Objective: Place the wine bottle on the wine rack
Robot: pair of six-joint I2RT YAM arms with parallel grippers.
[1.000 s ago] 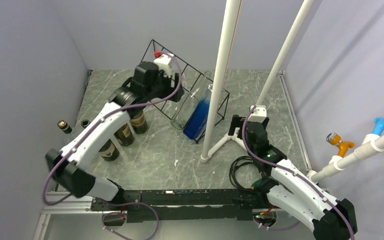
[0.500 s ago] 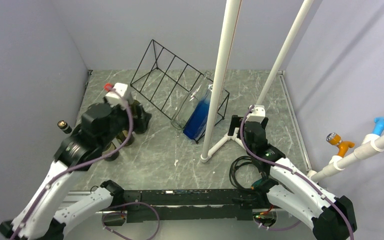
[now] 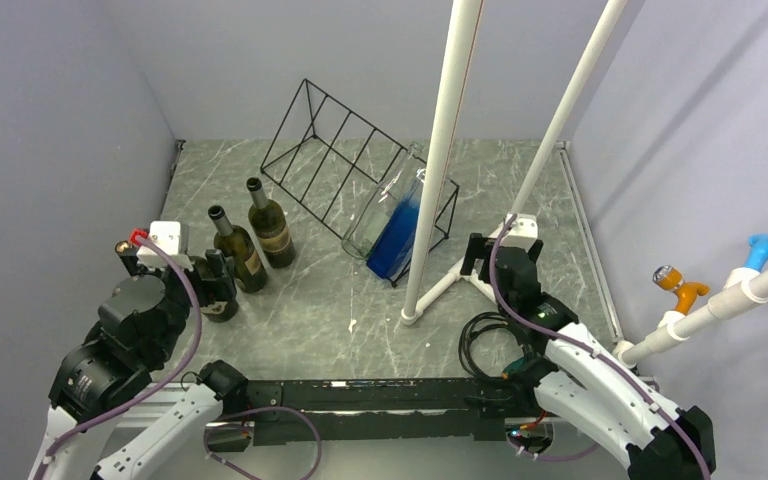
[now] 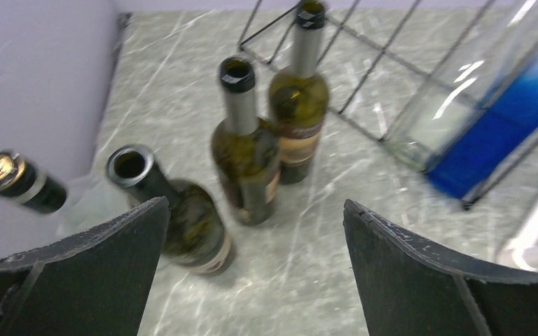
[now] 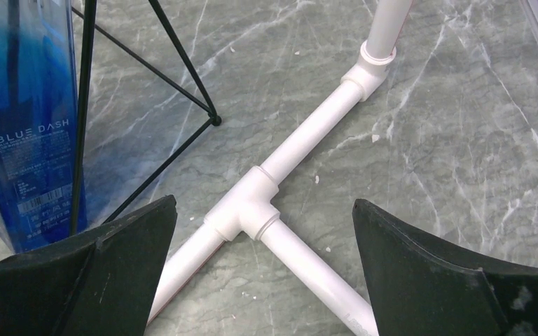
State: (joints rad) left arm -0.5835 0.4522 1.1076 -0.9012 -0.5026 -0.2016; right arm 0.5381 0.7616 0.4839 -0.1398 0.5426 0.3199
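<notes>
**Materials and finishes on my work table**

I read the table as a grey, white-veined stone-look surface, smooth with a soft sheen. The wine rack is thin black wire, seemingly coated metal, with a satin finish. The dark wine bottles are glossy olive glass with matt paper labels and dull grey neck sleeves. The blue bottle and clear bottle are glossy glass. The white pipes look like smooth plastic. On my left gripper and right gripper, the fingers are matt black and finely grained.

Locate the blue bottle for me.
In the top view the blue bottle lies on the right end of the wine rack, right of a clear bottle and partly hidden by the white pole.
</notes>
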